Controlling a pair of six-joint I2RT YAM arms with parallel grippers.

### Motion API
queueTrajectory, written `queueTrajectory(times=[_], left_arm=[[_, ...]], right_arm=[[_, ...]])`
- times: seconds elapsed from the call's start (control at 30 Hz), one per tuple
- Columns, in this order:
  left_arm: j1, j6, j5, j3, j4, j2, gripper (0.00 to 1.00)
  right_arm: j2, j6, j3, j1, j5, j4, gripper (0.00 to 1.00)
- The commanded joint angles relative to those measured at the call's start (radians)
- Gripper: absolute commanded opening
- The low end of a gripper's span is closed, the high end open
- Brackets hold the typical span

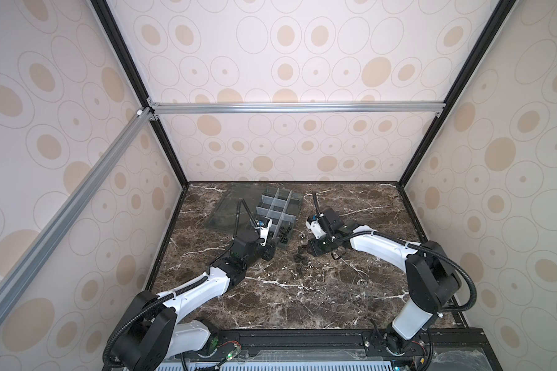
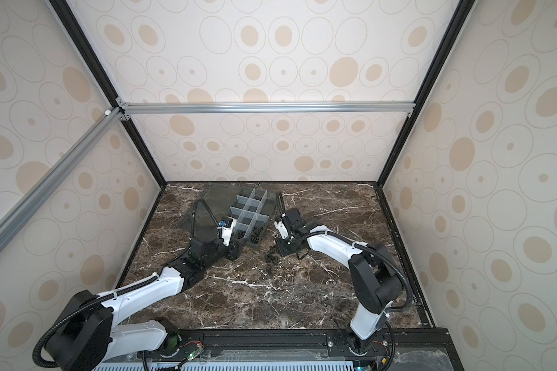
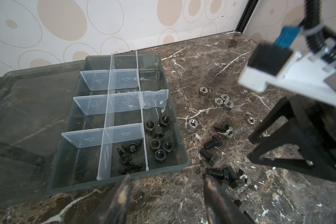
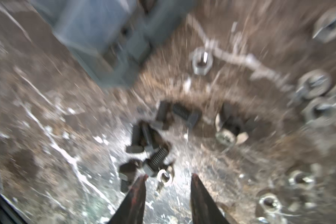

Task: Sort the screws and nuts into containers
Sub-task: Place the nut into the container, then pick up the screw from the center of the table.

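Note:
The containers [image 3: 124,130] are cells of a grey organizer box [image 1: 272,205] at the back of the table; one near cell holds several black nuts [image 3: 159,139], the cell beside it black wing nuts [image 3: 128,153]. Silver nuts [image 3: 223,100] and black screws [image 3: 213,143] lie loose on the marble to the box's right, also in both top views [image 1: 299,257] [image 2: 270,258]. My left gripper [image 3: 167,180] stands open over bare marble just in front of the box, holding nothing. My right gripper [image 4: 169,177] is open above the screws [image 4: 157,157]; a small silver ring [image 4: 164,177] lies just beyond its fingertips. That view is blurred.
The box's clear lid [image 3: 33,108] lies flat to the left of the cells. More silver nuts [image 4: 202,61] are scattered toward the right. The right arm's wrist [image 3: 299,135] hangs close over the loose parts. Walls enclose the table on three sides.

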Motion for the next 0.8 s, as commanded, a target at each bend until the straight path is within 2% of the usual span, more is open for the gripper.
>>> queueTrajectory(times=[0.0,0.13,0.23,0.43,0.77], left_arm=[[-0.006,0.028,0.013,0.063,0.008,0.013,0.60],[-0.005,0.026,0.020,0.077,-0.008,0.025,0.60],[-0.006,0.022,0.024,0.087,-0.017,0.034,0.60],[-0.012,0.016,0.014,0.104,-0.023,0.048,0.60],[-0.016,0.015,-0.004,0.117,-0.026,0.056,0.60]], right_arm=[[0.008,-0.068,-0.014,0.012,-0.038,0.009,0.40],[0.038,-0.127,-0.021,0.029,-0.070,0.042,0.42],[0.069,-0.153,-0.014,0.050,-0.026,0.049,0.43],[0.123,-0.186,0.005,0.067,-0.029,0.060,0.42],[0.132,-0.196,0.049,0.072,-0.020,0.022,0.18]])
